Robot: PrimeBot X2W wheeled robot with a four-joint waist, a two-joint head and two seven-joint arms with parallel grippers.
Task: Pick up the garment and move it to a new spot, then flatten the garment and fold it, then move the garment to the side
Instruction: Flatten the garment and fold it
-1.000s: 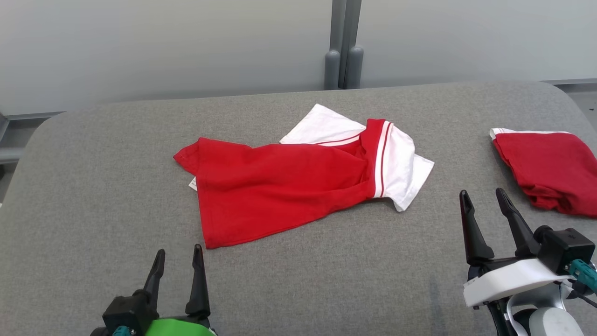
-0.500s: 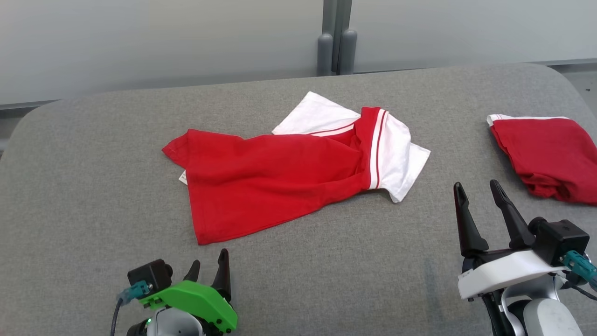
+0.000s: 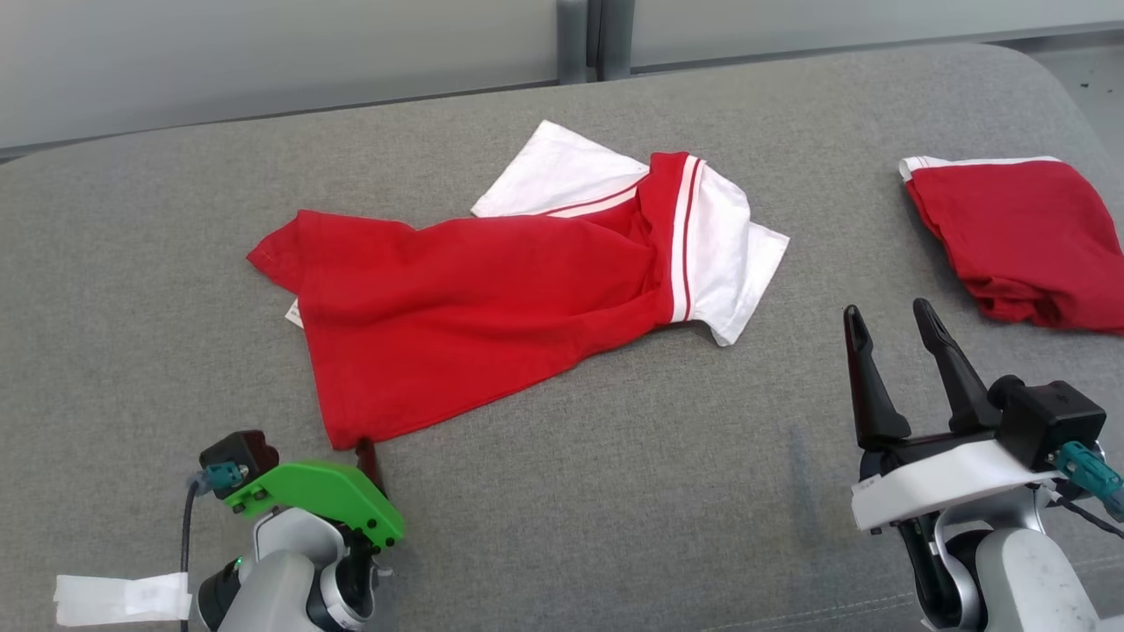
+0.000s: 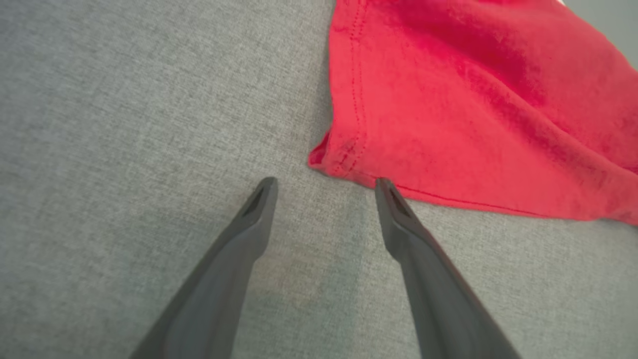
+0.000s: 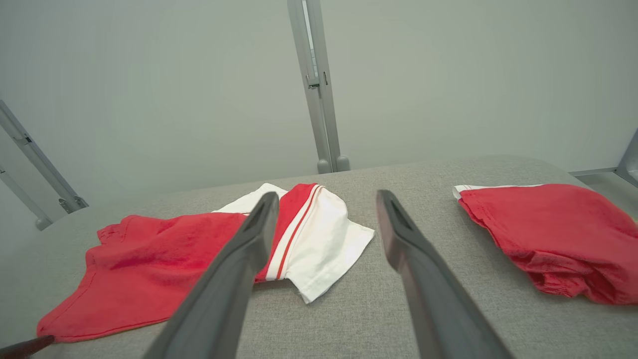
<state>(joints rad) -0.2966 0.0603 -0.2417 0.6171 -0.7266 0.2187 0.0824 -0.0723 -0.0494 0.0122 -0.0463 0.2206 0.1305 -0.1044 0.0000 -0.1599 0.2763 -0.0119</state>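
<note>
Left end effector (image 4: 325, 183): jaws spread wide, nothing held. I've got it pointed down at the desk (image 3: 615, 491), both tips just short of the near left hem corner of the garment (image 3: 474, 298). In the left wrist view one finger (image 4: 398, 219) has its tip right at the hem edge; can't tell if it touches the cloth. The other finger is over bare grey fabric beside the corner. In the head view most of this end effector is hidden under its green housing (image 3: 316, 496).

Right end effector (image 3: 887, 312): also wide open, empty, fingers angled up and away from me, above the desk, well apart from the garment's white end.

The garment lies crumpled near the middle of the desk. The red body runs toward my left and the white part with red stripes is bunched at the right. A small white tag (image 3: 294, 312) pokes out at its left edge.

A second red garment (image 3: 1027, 237) sits folded at the far right of the desk, beyond the right end effector.
</note>
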